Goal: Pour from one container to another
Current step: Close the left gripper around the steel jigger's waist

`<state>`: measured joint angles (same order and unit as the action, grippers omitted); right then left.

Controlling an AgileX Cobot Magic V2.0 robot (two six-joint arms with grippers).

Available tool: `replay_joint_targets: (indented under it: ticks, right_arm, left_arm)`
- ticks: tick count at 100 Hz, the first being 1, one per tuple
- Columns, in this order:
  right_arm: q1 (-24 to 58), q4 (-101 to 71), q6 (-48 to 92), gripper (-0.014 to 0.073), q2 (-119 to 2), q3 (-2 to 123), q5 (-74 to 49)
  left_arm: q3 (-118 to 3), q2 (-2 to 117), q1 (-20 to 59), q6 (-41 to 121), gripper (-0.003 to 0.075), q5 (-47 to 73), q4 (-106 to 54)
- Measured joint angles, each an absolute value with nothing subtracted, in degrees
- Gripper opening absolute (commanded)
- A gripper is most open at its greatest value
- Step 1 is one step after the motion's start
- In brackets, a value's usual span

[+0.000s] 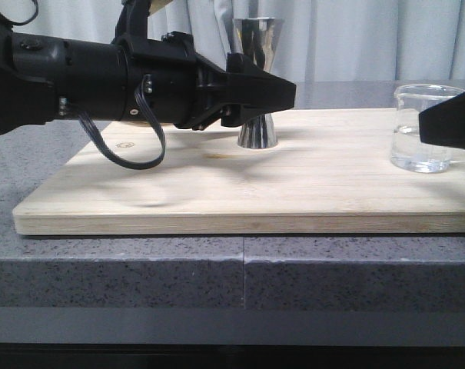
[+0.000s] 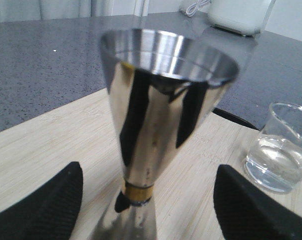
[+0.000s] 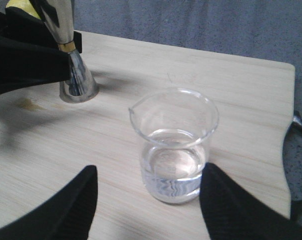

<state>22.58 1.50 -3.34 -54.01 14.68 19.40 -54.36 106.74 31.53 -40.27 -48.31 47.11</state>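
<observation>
The steel jigger [image 1: 257, 42] stands upright on the wooden board [image 1: 217, 184], with a gold band [image 2: 137, 192] at its waist. My left gripper [image 2: 148, 200] is open, a finger on each side of the waist with a gap to each; in the front view one of its fingers [image 1: 263, 91] hides the waist. The clear glass beaker [image 3: 173, 145] stands at the board's right end [image 1: 423, 127], with clear liquid in its lower half. My right gripper [image 3: 150, 170] is open beside it, one finger [image 3: 230, 200] close to the glass, the other finger [image 3: 73, 205] well apart. Only a dark tip of this gripper [image 1: 450, 117] shows in the front view.
A yellow lemon [image 3: 16, 5] shows partly behind the left arm. The board lies on a grey speckled counter [image 1: 140, 269] near its front edge. A white appliance [image 2: 238, 12] stands far back. A black cable [image 3: 295, 165] loops off the board's right end.
</observation>
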Motion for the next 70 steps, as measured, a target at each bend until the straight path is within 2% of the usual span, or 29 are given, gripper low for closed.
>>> replay_joint_targets:
  ticks: [70]
  right_arm:
    - [22.58, 1.62, -3.34, 0.0408, -54.01, 14.68, 19.42]
  left_arm:
    - [-56.05, 107.97, 31.53, -40.27, 0.0496, -47.62, 46.65]
